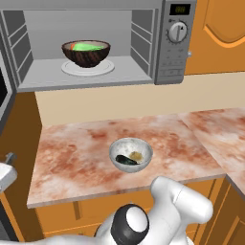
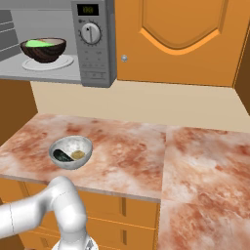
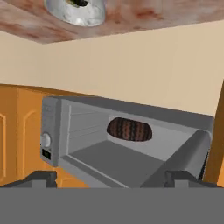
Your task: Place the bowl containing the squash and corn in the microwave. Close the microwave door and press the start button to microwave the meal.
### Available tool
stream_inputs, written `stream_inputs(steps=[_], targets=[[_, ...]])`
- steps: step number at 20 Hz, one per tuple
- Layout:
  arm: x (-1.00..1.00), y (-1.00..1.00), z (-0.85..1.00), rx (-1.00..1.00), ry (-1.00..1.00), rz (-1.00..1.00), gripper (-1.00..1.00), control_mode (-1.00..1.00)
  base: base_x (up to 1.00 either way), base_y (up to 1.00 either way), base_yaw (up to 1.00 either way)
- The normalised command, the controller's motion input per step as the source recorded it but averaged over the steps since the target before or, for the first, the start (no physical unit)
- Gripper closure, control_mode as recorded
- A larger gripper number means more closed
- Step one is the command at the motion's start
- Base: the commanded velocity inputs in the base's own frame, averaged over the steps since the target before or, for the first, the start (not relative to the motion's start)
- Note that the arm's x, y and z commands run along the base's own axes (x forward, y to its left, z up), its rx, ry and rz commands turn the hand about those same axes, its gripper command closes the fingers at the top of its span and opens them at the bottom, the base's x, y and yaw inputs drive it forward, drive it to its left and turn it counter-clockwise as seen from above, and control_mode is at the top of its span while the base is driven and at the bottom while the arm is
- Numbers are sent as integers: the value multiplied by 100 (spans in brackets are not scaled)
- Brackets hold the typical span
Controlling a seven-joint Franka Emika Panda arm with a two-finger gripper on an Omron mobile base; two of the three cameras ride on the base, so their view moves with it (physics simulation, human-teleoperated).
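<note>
Now my jaws [image 3: 112,177] stand wide, holding nothing. The bowl [image 1: 86,52] sits on the white plate [image 1: 103,69] inside the microwave [image 1: 91,43], corn [image 1: 88,47] and squash [image 1: 72,47] in it. Door [image 3: 186,157] open. Grey bowl [image 1: 130,154] on bench [image 1: 72,158].

Kitchen: microwave [image 1: 91,45], marble counter [image 1: 86,148], cabinets [image 2: 180,39]

A glossy white robot arm [image 1: 177,206] built of smooth, rounded tubular segments, its surfaces mostly plain. One joint ends in a dark black collar ringing a white domed cap [image 1: 131,222]. From the right base view the same arm [image 2: 61,205] shows a thick curved elbow in white. Two small dark grey finger tips [image 3: 41,178], blocky and square-edged, complete the gripper [image 3: 109,179].
</note>
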Motion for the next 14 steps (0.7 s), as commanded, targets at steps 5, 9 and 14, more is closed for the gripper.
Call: stream_inputs(steps=[5, 9, 14], targets=[[-2, -78, 59, -2, 27, -11, -100, -100, 0, 0, 0], [0, -85, 86, 0, 34, -13, -100, -100, 0, 0, 0], [10, -86, 100, 0, 42, -13, -100, -100, 0, 0, 0]])
